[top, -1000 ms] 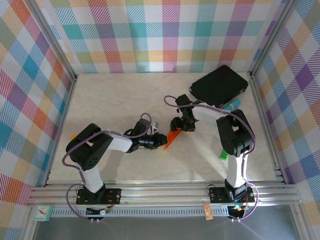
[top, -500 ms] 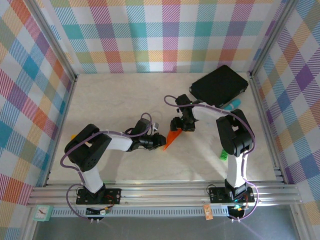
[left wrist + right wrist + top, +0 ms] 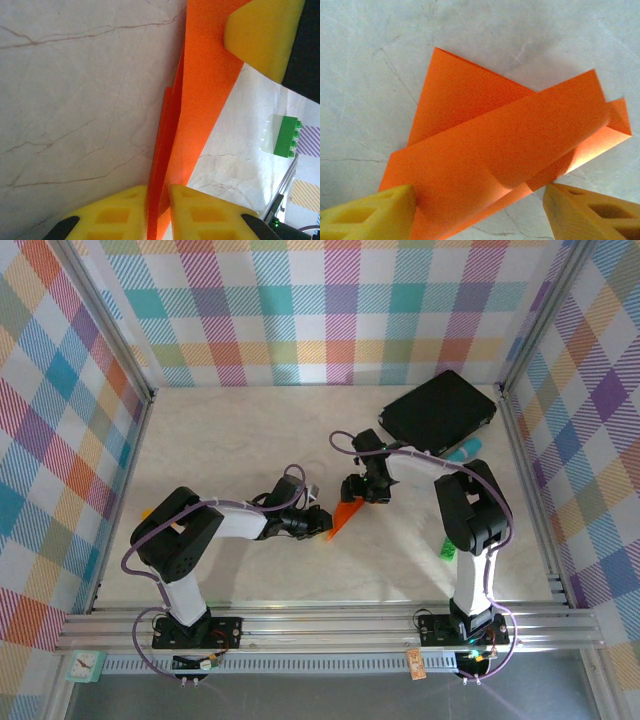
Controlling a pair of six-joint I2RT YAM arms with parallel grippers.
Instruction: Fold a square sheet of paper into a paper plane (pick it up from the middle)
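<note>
The square sheet of paper is now folded into a narrow orange paper plane [image 3: 346, 514] lying mid-table. My left gripper [image 3: 318, 523] comes in from the left and is part open around its lower ridge. In the left wrist view both yellow fingers [image 3: 120, 212] stand either side of the folded layers of the paper plane [image 3: 210, 90]. My right gripper [image 3: 361, 490] hovers over the wide end, open. In the right wrist view a loose flap of the paper plane [image 3: 485, 150] rises between its spread fingers [image 3: 590, 210]; the left finger touches the paper.
A black rectangular pad [image 3: 437, 410] lies at the back right, with a teal object [image 3: 463, 449] beside it. A small green block [image 3: 449, 549] sits near the right arm. Plaid walls and metal rails close in the table.
My left fingers have drawn closer together on the paper's ridge. Both arms and the paper have barely shifted.
</note>
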